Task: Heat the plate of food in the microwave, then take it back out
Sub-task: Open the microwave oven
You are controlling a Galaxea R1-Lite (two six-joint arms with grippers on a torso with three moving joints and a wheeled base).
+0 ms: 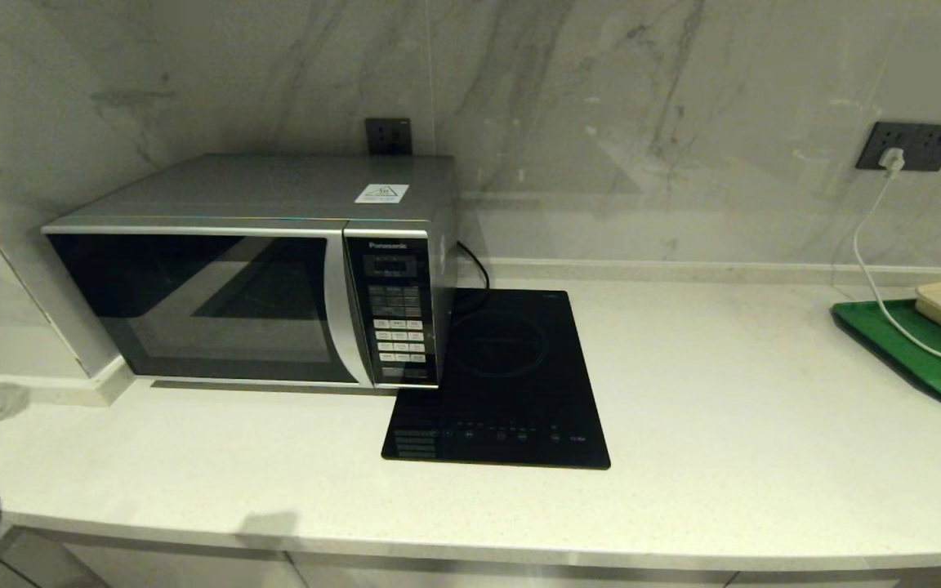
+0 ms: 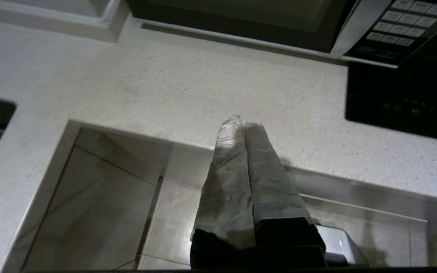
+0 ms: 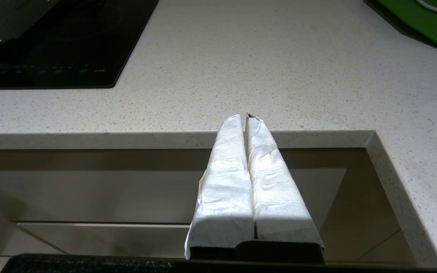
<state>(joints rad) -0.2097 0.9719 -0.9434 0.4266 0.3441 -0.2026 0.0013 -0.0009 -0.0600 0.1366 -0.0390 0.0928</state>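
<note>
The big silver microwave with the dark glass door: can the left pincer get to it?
Probably yes. The left pincer, shut, hangs at the pale speckled counter's front edge, and only bare counter lies between it and the closed silver-grey microwave.

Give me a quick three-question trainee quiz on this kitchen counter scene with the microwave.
1. True or false: the microwave door is shut.
2. What lies directly right of the microwave? A) black induction hob B) sink C) kettle
3. Fill in: the left gripper and right gripper both have their fingers ____.

Key: 1 true; 2 A; 3 shut, both hanging at the counter's front edge, holding nothing. No plate of food shows.
</note>
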